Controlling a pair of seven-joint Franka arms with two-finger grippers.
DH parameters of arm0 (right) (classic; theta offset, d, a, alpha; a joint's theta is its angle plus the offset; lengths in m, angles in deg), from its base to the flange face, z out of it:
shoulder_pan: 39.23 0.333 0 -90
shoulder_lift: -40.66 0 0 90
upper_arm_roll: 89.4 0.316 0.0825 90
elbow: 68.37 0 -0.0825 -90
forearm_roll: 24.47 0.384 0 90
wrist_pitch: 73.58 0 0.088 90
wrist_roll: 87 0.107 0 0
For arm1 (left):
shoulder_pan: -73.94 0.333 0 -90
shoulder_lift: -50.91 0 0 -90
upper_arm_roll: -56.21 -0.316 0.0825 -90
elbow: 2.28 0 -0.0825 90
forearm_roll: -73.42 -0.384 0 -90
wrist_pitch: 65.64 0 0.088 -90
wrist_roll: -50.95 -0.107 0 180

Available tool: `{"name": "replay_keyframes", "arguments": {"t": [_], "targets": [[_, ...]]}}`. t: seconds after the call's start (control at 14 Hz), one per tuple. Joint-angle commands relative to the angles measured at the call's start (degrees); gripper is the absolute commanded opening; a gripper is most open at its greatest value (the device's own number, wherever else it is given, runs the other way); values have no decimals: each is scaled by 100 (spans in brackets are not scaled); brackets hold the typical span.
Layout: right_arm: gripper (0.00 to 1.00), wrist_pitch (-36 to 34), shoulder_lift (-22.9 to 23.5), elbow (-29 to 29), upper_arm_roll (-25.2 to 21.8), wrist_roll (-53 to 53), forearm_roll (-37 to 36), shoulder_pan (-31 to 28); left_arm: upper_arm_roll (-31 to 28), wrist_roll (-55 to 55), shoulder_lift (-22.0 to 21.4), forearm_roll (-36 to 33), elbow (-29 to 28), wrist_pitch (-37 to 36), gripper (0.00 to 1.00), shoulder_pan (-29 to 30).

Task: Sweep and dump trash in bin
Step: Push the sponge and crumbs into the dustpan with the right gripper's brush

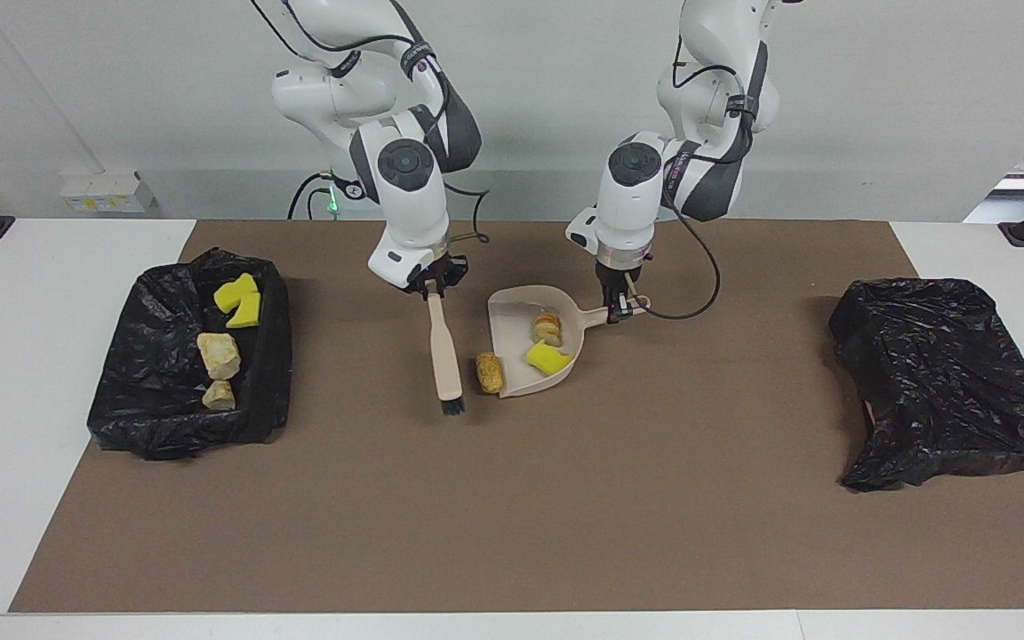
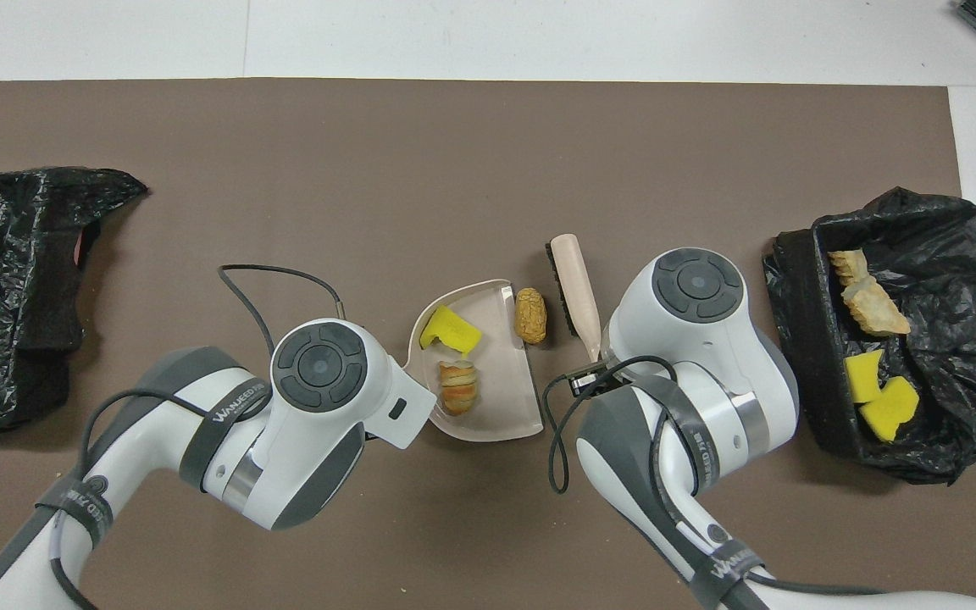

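Observation:
A beige dustpan (image 1: pixel 512 313) (image 2: pixel 496 411) lies mid-mat, and my left gripper (image 1: pixel 620 307) is shut on its handle. Two pieces of trash lie in it: a yellow sponge (image 1: pixel 548 358) (image 2: pixel 449 330) and an orange-beige chunk (image 1: pixel 548 327) (image 2: pixel 459 385). A brown chunk (image 1: pixel 489 372) (image 2: pixel 530 315) sits on the mat at the pan's open lip. My right gripper (image 1: pixel 430 286) is shut on the beige brush (image 1: pixel 444 351) (image 2: pixel 574 284). The brush slants down beside the brown chunk, toward the right arm's end. The black-lined bin (image 1: pixel 272 356) (image 2: pixel 797 339) holds yellow sponges (image 1: pixel 241 300) and beige chunks (image 1: pixel 219 356).
A crumpled black bag (image 1: pixel 948 373) (image 2: pixel 5 280) lies at the left arm's end of the brown mat. The left arm's cable (image 1: pixel 690 293) loops over the mat beside the dustpan handle.

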Motion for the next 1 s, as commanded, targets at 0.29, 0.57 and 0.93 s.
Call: {"name": "replay_keyframes", "arguments": {"t": [0.29,0.57,0.93], "targets": [[0,-903,-429,-359,63,-855,1566,56,-36,409,-144,-100,-169,53,0,-52],[0,-1354,-596,-227,80,-856,1743,4,-36,269,-118,-100,-169,176,0,-8],[0,-1267,-850,-138,54,115,1315,91,-62,-539,155,145,384,-25,0,676]]}}
